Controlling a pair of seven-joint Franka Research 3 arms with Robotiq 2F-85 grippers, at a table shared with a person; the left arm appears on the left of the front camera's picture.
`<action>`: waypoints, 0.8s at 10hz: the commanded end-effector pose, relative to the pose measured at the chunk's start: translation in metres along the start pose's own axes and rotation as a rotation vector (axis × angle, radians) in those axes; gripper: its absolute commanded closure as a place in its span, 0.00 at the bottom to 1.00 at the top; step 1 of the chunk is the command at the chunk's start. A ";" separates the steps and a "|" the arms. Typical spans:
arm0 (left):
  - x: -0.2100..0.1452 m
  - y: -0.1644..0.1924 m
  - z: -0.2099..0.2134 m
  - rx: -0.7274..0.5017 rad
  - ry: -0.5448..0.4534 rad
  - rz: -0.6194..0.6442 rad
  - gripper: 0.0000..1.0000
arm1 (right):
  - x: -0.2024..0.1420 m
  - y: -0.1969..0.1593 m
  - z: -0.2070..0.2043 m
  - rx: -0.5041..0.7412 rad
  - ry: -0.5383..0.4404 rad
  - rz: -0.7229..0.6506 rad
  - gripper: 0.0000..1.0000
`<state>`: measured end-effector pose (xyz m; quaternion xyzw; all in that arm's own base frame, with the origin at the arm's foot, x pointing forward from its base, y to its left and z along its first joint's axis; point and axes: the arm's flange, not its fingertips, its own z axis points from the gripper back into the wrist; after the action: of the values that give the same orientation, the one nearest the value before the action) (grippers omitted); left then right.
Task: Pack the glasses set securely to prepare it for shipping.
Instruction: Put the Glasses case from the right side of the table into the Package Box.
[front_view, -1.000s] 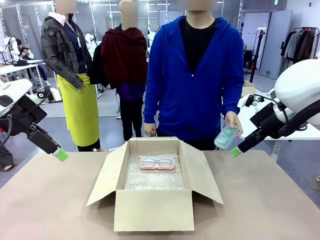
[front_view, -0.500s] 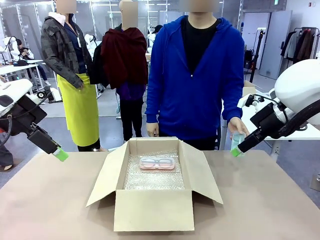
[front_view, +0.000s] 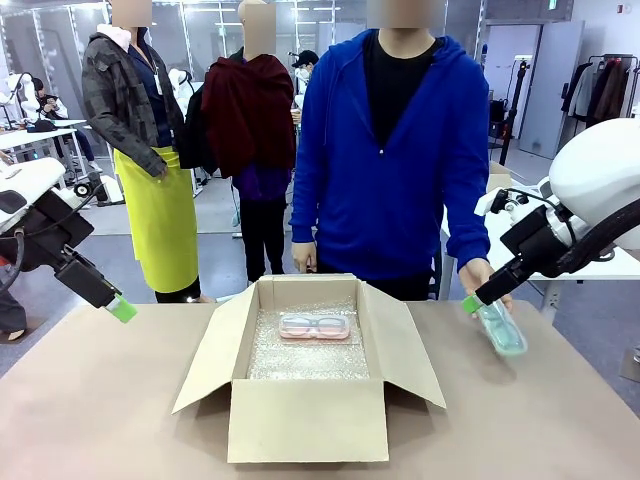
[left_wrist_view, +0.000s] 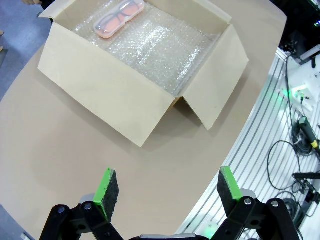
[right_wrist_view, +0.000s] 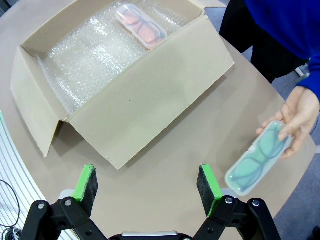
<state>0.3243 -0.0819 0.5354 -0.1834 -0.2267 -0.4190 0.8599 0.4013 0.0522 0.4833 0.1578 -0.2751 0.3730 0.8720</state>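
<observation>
We are seeing the pink case lying on bubble wrap inside the open box at center frame. The person's hand is holding the mint green case at right, beside our spread right tool. Our left tool is hanging spread too.

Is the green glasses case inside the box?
No, the person's hand holds the mint green case outside the cardboard box, where the pink case lies on bubble wrap.

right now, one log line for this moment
left gripper open | right gripper open | pink case in box | green case in person's hand
</observation>
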 end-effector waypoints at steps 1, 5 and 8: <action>-0.001 0.002 -0.001 -0.013 -0.023 -0.017 0.00 | 0.004 0.001 0.000 0.001 0.007 -0.014 0.00; -0.001 0.002 -0.001 -0.013 -0.023 -0.017 0.00 | 0.004 0.001 0.000 0.001 0.007 -0.014 0.00; -0.001 0.002 -0.001 -0.013 -0.023 -0.017 0.00 | 0.004 0.001 0.000 0.001 0.007 -0.014 0.00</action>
<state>0.3243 -0.0819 0.5354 -0.1834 -0.2267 -0.4191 0.8599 0.4013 0.0522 0.4833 0.1578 -0.2751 0.3730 0.8720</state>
